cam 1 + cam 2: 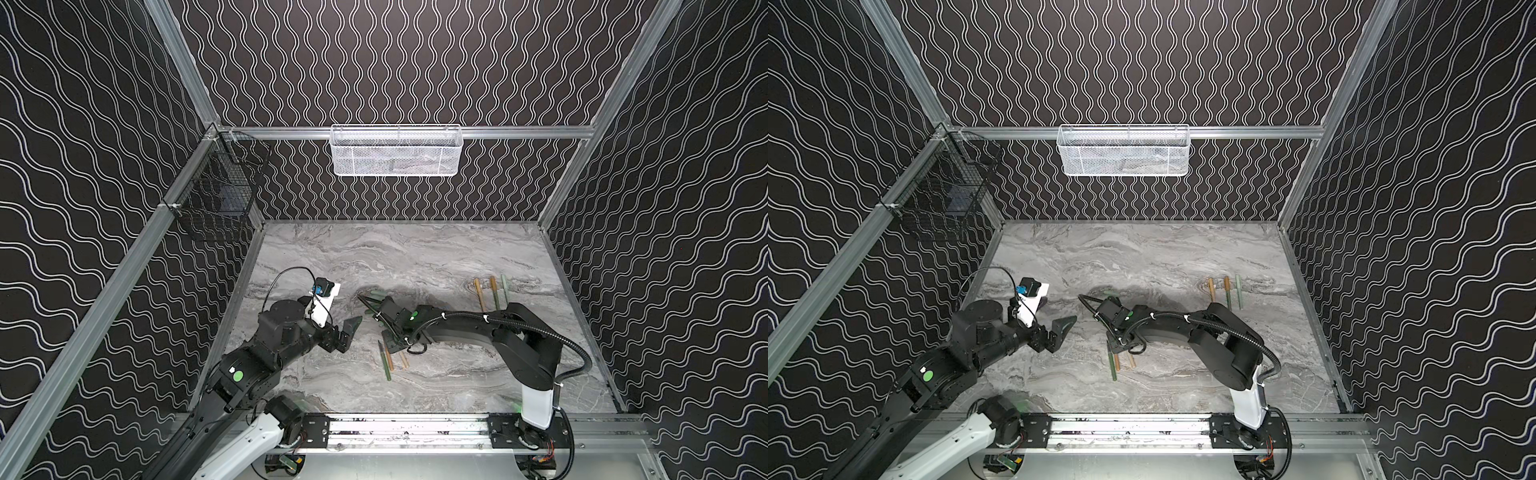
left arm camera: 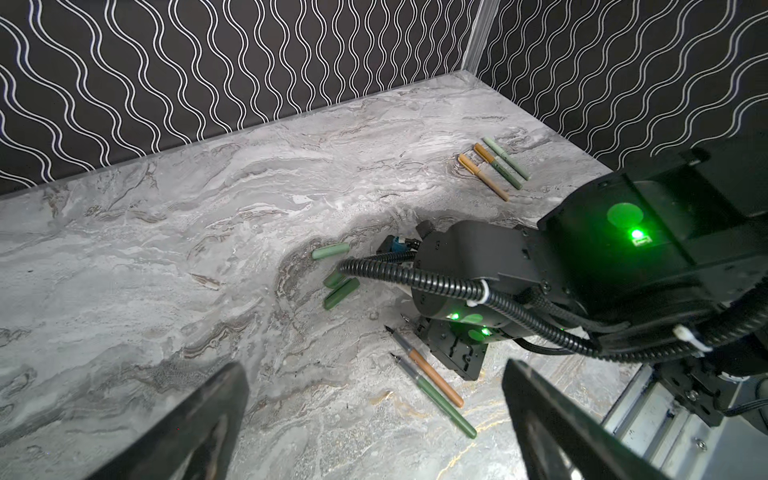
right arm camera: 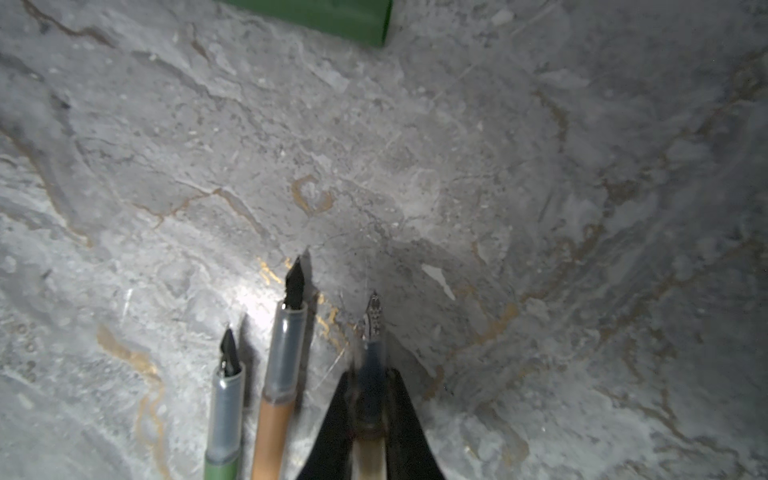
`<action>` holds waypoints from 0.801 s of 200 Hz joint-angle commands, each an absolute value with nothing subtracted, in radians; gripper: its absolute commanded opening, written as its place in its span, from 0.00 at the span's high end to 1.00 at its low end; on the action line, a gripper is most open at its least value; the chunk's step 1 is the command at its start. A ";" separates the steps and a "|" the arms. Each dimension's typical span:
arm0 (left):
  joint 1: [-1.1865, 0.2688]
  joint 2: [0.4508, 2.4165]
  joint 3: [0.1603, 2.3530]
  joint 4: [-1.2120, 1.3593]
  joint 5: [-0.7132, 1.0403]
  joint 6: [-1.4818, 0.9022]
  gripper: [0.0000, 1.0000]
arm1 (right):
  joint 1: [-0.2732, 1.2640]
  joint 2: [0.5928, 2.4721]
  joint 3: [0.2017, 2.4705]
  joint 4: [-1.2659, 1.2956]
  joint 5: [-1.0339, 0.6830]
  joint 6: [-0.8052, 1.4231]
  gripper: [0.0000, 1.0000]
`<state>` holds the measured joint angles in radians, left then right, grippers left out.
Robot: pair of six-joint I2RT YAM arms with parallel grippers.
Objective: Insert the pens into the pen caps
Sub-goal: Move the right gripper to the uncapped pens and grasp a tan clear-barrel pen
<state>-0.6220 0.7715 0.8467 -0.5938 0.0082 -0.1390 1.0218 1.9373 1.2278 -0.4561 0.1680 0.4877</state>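
Closest to the right wrist camera, the right gripper [image 3: 370, 376] has its dark fingers [image 3: 328, 432] pressed in on the grey grip section of a tan pen [image 3: 368, 457], pinching it so that the metal nib pokes out ahead. That nib carries an engraved pattern, too blurred to read, and whether it touches the grey marbled surface [image 3: 457, 166] cannot be told. Just beside it lie an orange pen [image 3: 272, 436] and a green pen [image 3: 220, 467], parallel and uncapped, with their black nibs pointing the same way, both flat on the surface. One green cap [image 3: 332, 16] shows at the edge of that view, well ahead of the nibs. Seen from the left wrist camera, three green pen caps [image 2: 331, 251] lie loose on the surface beside the right arm's wrist, two close together and partly behind the ribbed cable hose [image 2: 374, 268], the third a little apart. Near the far right corner, three capped pens [image 2: 498, 166] lie side by side in a row, well apart from the rest. Left of the uncapped pens, the left gripper [image 1: 349, 331] hangs above the surface with its fingers [image 2: 199, 424] spread wide, holding nothing. One plain round green sticker [image 1: 237, 376] marks the left arm
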 commanded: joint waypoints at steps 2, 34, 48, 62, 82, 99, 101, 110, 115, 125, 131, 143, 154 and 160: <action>-0.620 0.777 0.835 -0.556 0.066 -0.195 0.01 | 1.024 1.943 1.223 -0.511 0.170 0.494 0.89; -0.620 0.784 0.818 -0.520 0.119 -0.240 0.01 | 1.015 1.919 1.221 -0.499 0.177 0.481 0.91; -0.620 0.786 0.805 -0.498 0.141 -0.261 0.01 | 0.999 1.904 1.211 -0.478 0.159 0.474 0.91; -0.620 0.784 0.787 -0.470 0.158 -0.286 0.01 | 0.975 1.837 1.185 -0.434 0.122 0.471 0.91; -0.621 0.783 0.753 -0.419 0.198 -0.323 0.01 | 0.938 1.756 1.140 -0.364 0.064 0.467 0.91; -0.620 0.789 0.718 -0.359 0.247 -0.356 0.01 | 0.908 1.682 1.109 -0.310 0.015 0.458 0.91; -0.620 0.789 0.716 -0.351 0.253 -0.359 0.01 | 0.906 1.674 1.105 -0.303 0.009 0.456 0.91; -0.620 0.793 0.698 -0.313 0.284 -0.376 0.01 | 0.896 1.634 1.089 -0.269 -0.015 0.439 0.91; -0.620 0.799 0.689 -0.290 0.303 -0.385 0.01 | 0.894 1.605 1.074 -0.239 -0.028 0.427 0.91; -0.621 0.809 0.669 -0.239 0.345 -0.404 0.01 | 0.894 1.544 1.036 -0.161 -0.055 0.400 0.90; -0.621 0.816 0.659 -0.210 0.365 -0.414 0.01 | 0.891 1.507 1.009 -0.110 -0.079 0.390 0.90; -0.621 0.832 0.644 -0.164 0.403 -0.430 0.01 | 0.880 1.439 0.946 -0.008 -0.132 0.377 0.90; -0.623 0.842 0.633 -0.125 0.433 -0.440 0.01 | 0.871 1.388 0.913 0.063 -0.179 0.366 0.90; -0.623 0.846 0.628 -0.109 0.445 -0.444 0.01 | 0.868 1.362 0.901 0.096 -0.202 0.358 0.90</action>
